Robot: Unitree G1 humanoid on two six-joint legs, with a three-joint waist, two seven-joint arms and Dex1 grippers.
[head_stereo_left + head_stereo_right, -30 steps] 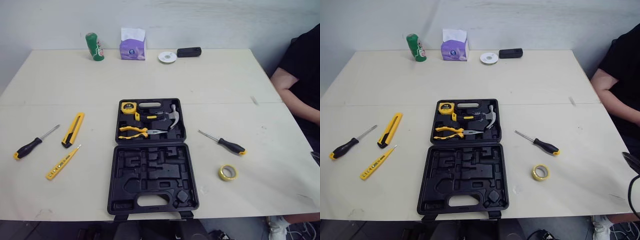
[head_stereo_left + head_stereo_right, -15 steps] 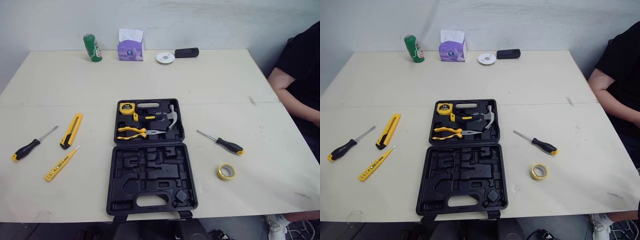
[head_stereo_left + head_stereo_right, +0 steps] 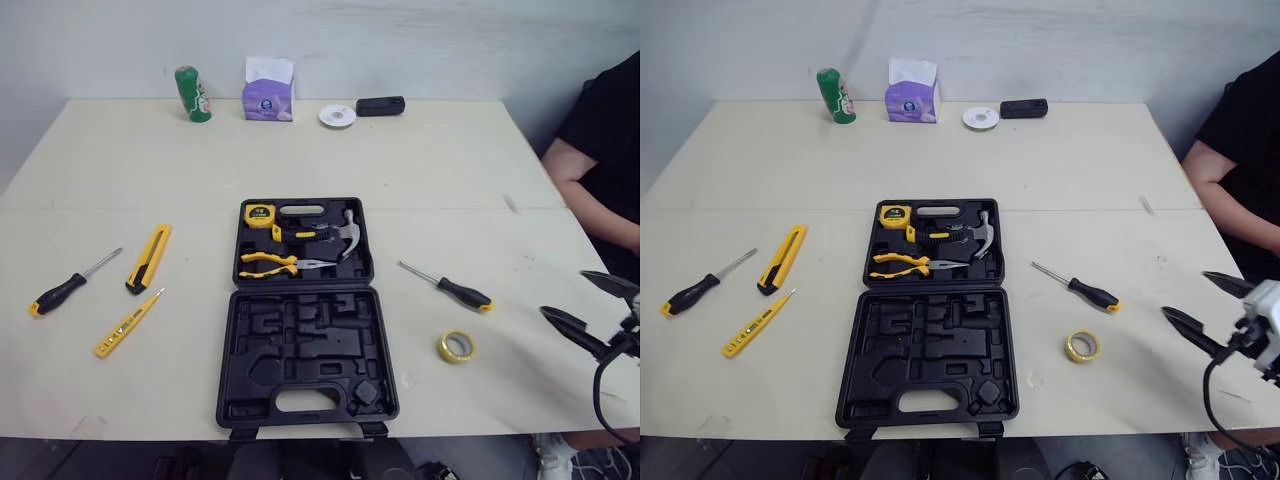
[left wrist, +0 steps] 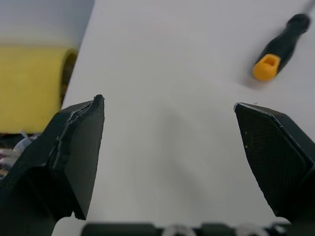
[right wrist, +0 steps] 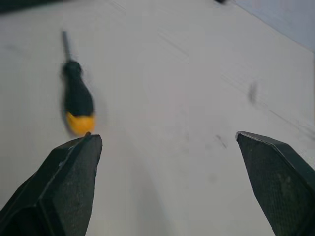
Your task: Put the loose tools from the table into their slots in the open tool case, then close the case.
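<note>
My right gripper [image 3: 565, 296] hangs wide open and empty near the black-handled screwdriver [image 3: 452, 289] lying to the right of the open tool case [image 3: 250, 340], so I reckon the first pickup is at hand: reach in and straddle its handle.

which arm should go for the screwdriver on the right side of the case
Right. The right gripper hangs open over the table near that screwdriver, right of the case. The left gripper, also open, sits by the other screwdriver on the case's far side.
</note>
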